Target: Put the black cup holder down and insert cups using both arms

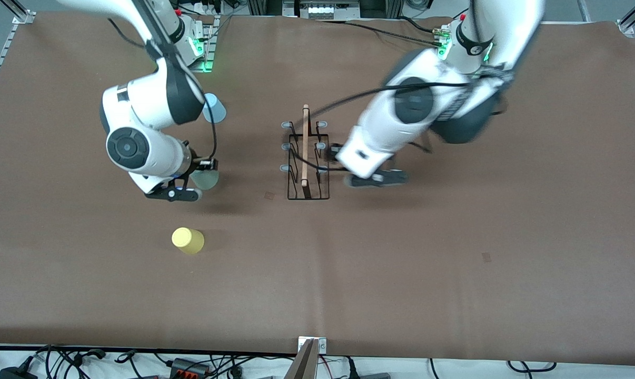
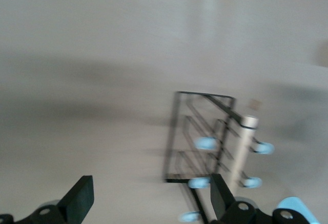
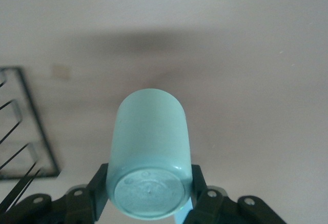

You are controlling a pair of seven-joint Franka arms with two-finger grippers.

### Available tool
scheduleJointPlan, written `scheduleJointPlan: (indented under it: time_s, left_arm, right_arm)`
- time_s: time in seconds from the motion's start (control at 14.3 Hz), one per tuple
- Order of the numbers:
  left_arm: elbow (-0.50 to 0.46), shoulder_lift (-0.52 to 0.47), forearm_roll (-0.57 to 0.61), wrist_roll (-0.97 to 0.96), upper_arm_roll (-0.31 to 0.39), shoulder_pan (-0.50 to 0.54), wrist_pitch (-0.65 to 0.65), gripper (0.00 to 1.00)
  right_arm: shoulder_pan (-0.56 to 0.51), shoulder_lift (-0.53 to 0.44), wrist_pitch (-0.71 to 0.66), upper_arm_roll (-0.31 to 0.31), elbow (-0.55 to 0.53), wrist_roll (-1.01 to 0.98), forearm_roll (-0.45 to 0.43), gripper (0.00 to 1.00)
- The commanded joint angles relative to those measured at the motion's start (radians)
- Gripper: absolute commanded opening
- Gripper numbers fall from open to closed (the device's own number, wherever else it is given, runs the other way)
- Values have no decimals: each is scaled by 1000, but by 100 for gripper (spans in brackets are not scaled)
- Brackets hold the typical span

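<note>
Right gripper [image 3: 148, 193], frame centre-left: clamps mint cup [image 1: 206, 179].
Left gripper [image 2: 148, 201] beside black cup holder [image 1: 307, 160], frame centre: fingers spread, empty.
Risk: cup clips peg, tips holder.

The black cup holder [image 1: 308, 160] stands upright beside the open left gripper [image 1: 358, 164], while the right gripper [image 1: 194, 181] clamps the mint cup [image 1: 205, 179], with the yellow cup [image 1: 188, 240] and blue cup [image 1: 214, 108] apart.

Cup holder [image 1: 308, 158]: mid-table, upright. Three cups toward the right arm's end: one [image 1: 214, 108] farthest from the front camera, one [image 1: 188, 240] nearest, one [image 3: 149, 155] gripped between them.
</note>
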Motion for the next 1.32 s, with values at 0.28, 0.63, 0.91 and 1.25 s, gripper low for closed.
scheduleJointPlan:
  time_s: [0.28, 0.63, 0.91, 1.25]
  left_arm:
    - [-37, -139, 114, 254, 2, 195, -233, 100]
    - [-111, -322, 112, 587, 194, 255, -288, 100]
    - [-210, -389, 111, 640, 274, 261, -209, 100]
    - [-304, -458, 95, 643, 272, 260, -119, 100]
  right_arm:
    - [0, -12, -75, 277, 39, 156, 29, 27]
    - [42, 29, -56, 291, 39, 159, 76, 27]
    - [72, 46, -41, 293, 39, 159, 78, 27]
    - [92, 52, -55, 291, 33, 159, 78, 27]
